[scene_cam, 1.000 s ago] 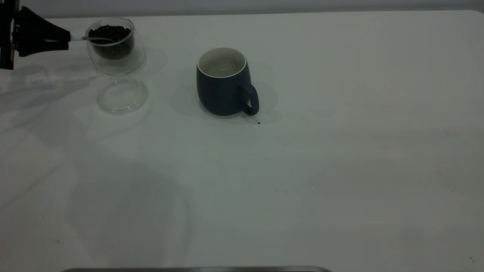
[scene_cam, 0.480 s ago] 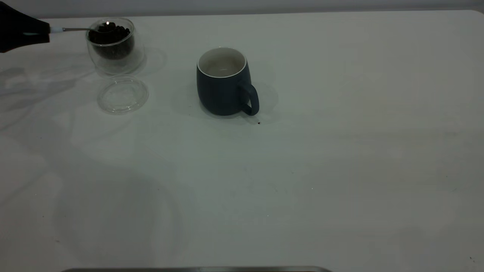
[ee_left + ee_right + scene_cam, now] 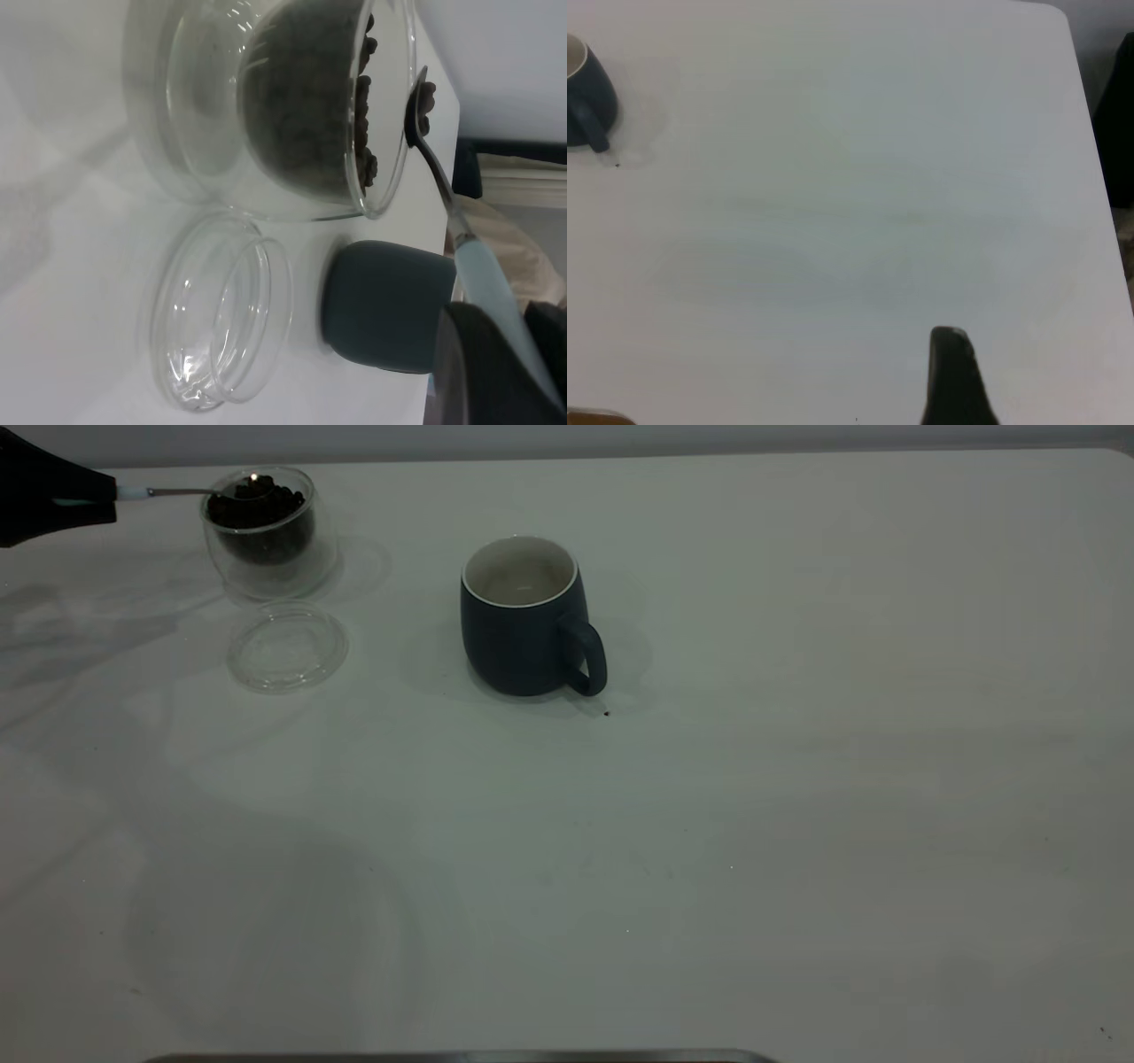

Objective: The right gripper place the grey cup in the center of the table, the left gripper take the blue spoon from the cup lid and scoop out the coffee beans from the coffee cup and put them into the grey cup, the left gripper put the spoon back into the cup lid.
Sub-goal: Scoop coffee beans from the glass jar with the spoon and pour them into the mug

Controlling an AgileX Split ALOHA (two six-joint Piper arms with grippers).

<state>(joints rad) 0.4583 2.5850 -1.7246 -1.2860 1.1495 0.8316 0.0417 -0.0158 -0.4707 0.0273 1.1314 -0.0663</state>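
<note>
At the far left corner of the table, we see the left gripper clamped on the pale handle of the blue spoon, which it holds nearly level above the coffee cup. The spoon's metal bowl sits at the glass rim with a few coffee beans riding in it, and the heap of beans fills the inner wall of the cup below. In the left wrist view the spoon runs from the dark fingertip across the cup's edge, its bowl over the cup's mouth with beans on it.

Just in front of the coffee cup lies the cup lid, flat on the tabletop with its raised rim up, close to the cup but apart from it. Nothing rests in the lid.

Toward the middle of the table stands the grey cup, upright, its white interior showing no beans, its loop handle turned to the near right. A single dark speck lies on the table just off the handle.

The right gripper appears only in its own wrist view, as one dark fingertip over bare tabletop well away from the grey cup; we cannot tell how wide it stands
</note>
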